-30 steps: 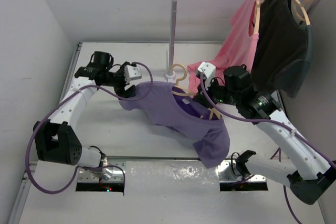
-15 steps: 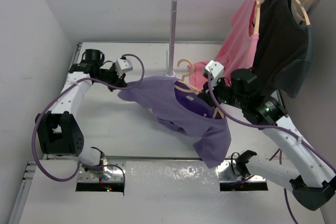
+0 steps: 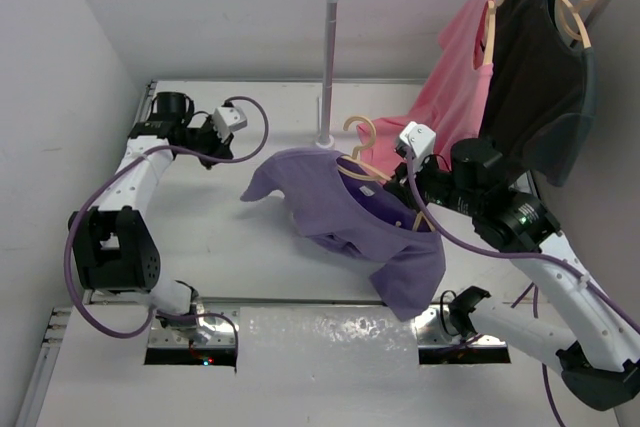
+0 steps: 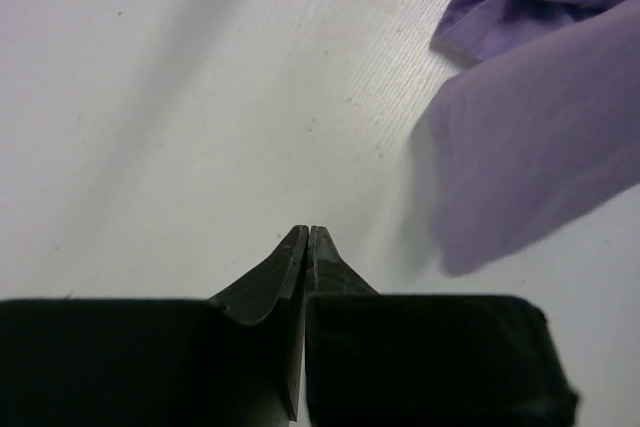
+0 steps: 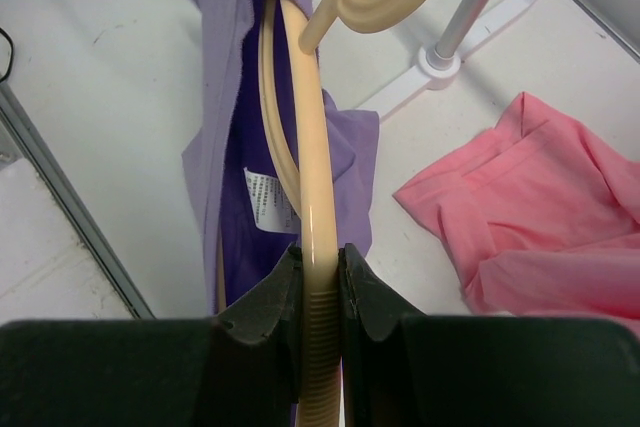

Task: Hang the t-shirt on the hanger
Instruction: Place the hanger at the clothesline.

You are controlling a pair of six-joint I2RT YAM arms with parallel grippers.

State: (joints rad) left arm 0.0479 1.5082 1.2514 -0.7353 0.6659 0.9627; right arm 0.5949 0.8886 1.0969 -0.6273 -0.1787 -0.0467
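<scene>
The lavender t-shirt [image 3: 340, 212] hangs draped over the pale wood hanger [image 3: 360, 147], whose hook sticks out above the collar. My right gripper [image 3: 405, 187] is shut on the hanger's arm [image 5: 305, 127] and holds it above the table, the t-shirt [image 5: 225, 147] falling to the left of it with its label showing. Back by the left wall, my left gripper [image 3: 232, 152] is apart from the cloth. Its jaws [image 4: 307, 230] are pressed together with nothing between them, and the t-shirt's sleeve [image 4: 540, 167] hangs free to the right.
A white clothes rack [image 3: 328, 57] stands at the back, its base [image 5: 470, 42] on the table. A pink shirt [image 3: 455, 77] and a black shirt [image 3: 540, 87] hang from its rail on like hangers. The pink shirt's hem [image 5: 540, 217] lies on the table.
My left gripper let go of the t-shirt's sleeve, shut, and drew back to the left. My right gripper carried the hanger and t-shirt slightly right and back.
</scene>
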